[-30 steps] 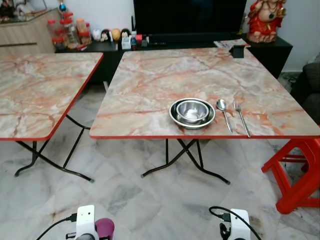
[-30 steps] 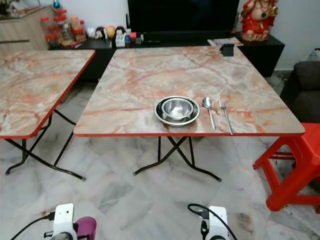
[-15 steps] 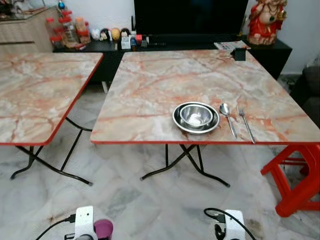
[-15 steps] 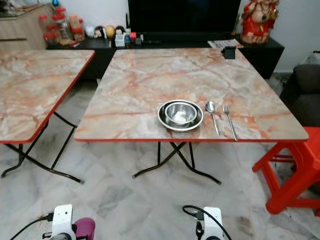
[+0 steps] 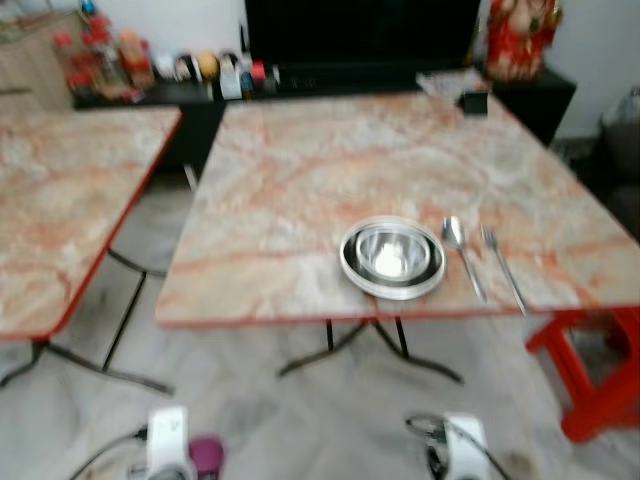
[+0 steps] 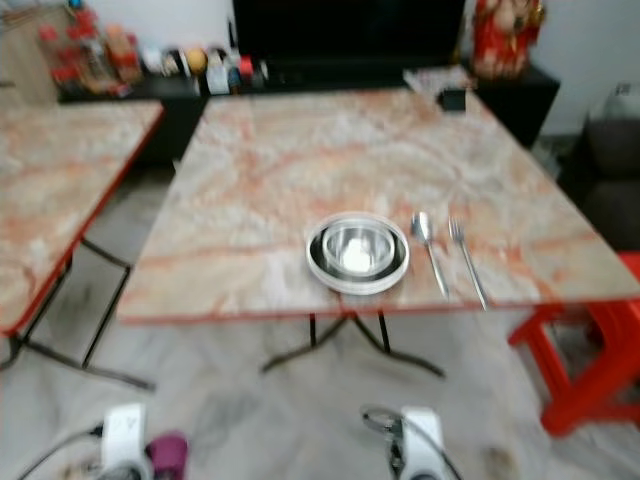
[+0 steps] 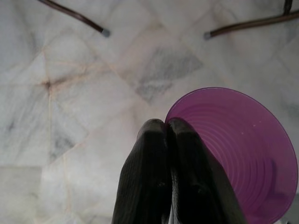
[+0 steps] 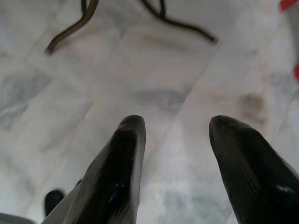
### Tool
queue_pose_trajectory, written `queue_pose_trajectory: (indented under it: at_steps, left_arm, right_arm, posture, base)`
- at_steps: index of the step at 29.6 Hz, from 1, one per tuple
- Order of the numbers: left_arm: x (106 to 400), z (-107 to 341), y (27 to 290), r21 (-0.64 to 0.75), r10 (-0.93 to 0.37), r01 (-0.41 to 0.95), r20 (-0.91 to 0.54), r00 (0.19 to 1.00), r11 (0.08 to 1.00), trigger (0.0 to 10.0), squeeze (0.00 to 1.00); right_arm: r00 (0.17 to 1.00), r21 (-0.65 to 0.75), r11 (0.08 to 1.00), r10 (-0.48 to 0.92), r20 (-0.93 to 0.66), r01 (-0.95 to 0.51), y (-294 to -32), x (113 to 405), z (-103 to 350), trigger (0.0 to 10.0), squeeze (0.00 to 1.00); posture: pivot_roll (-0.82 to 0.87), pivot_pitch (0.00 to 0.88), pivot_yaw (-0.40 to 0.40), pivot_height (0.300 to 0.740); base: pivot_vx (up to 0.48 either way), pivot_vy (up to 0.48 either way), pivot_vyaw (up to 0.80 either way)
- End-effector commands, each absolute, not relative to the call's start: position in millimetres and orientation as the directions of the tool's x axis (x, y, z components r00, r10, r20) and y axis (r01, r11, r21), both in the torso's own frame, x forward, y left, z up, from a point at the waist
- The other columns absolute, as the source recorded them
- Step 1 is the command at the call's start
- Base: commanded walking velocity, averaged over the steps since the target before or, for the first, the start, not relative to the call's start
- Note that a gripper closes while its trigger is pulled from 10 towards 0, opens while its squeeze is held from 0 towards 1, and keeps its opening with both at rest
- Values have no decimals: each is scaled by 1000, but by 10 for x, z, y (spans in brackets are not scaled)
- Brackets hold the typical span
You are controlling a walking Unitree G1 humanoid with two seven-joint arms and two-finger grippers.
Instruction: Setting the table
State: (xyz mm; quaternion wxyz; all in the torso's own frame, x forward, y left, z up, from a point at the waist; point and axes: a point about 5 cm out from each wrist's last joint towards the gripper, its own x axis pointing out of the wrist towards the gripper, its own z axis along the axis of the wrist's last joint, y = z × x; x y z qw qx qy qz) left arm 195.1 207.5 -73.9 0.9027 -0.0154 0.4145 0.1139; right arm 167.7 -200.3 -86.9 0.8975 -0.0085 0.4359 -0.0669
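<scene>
A steel bowl point(image 5: 392, 252) sits inside a steel plate point(image 5: 392, 285) near the front edge of the marble-patterned table point(image 5: 330, 170). A spoon point(image 5: 460, 250) and a fork point(image 5: 503, 265) lie just right of the plate. My left gripper point(image 7: 166, 128) hangs low over the floor, shut on the rim of a purple cup point(image 7: 243, 149); the cup point(image 5: 207, 454) also peeks out at the bottom of the left eye view. My right gripper point(image 8: 175, 128) hangs open above the marble floor with nothing between its fingers.
A second marble-patterned table point(image 5: 60, 200) stands to the left. A red plastic stool point(image 5: 600, 370) is at the right by the table's corner. Behind are a dark TV cabinet point(image 5: 350, 85) with jars and trinkets and a red statue point(image 5: 518, 35). Folding table legs point(image 5: 370, 345) cross underneath.
The whole picture has shifted and blurred, with the table looming a little larger and lower: the camera has moved closer. Bowl, plate, spoon and fork lie as before.
</scene>
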Motion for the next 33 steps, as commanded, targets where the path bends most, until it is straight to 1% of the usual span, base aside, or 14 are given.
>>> queue_pose_trajectory:
  at_steps: [1, 10, 33]
  left_arm:
    - [1937, -726, 2181, 87, 214, -228, -751, 625, 970, 10000, 0]
    - [1958, -713, 2184, 104, 217, -211, -745, 631, 972, 10000, 0]
    - [1965, -705, 2203, 111, 222, -211, -742, 633, 971, 10000, 0]
  right_arm:
    - [624, -46, 994, -100, -775, 102, -1890, 1735, -860, 10000, 0]
    - [626, -41, 994, -98, -774, 105, -1889, 1741, -857, 10000, 0]
    - [625, -41, 993, -99, -775, 106, -1898, 1739, -857, 10000, 0]
  posture:
    - [-68, 0, 24, 740]
    - [-72, 0, 29, 740]
    - [-72, 0, 25, 740]
  base:
    - [0, 0, 0]
    - [0, 0, 0]
    - [0, -305, 0]
